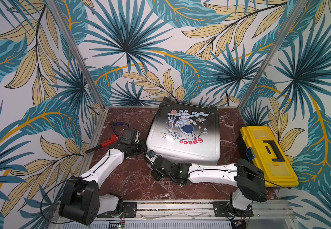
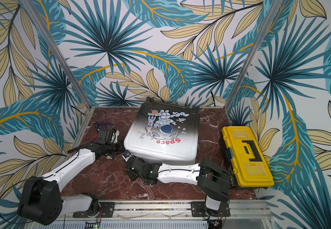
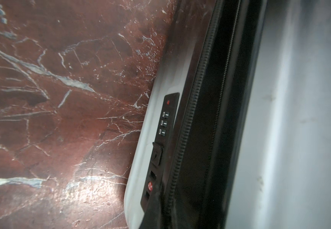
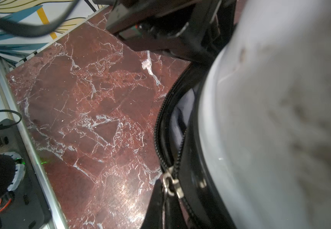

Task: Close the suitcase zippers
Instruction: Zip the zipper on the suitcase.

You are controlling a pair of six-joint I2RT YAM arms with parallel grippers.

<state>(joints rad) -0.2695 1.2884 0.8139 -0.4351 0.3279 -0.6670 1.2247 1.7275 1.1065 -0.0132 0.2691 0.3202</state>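
The suitcase [image 1: 184, 136] [image 2: 162, 138] lies flat, print side up, in both top views. Both grippers meet at its near left corner. My left gripper [image 1: 141, 147] [image 3: 156, 206] is shut beside the black combination lock [image 3: 164, 123]; I see nothing between its fingers. The zipper [image 3: 188, 123] runs past it with its two rows of teeth meshed. My right gripper [image 1: 145, 155] [image 4: 161, 210] is shut on the thin metal pull tab of the slider [image 4: 170, 182]. Ahead of the slider the zipper [image 4: 160, 126] gapes and pale lining shows.
A yellow toolbox [image 1: 268, 156] stands at the right edge of the marble table [image 1: 133, 178]. A red wrench [image 1: 105, 142] and blue-handled pliers [image 1: 119, 125] lie at the far left. Aluminium posts and patterned walls close in three sides.
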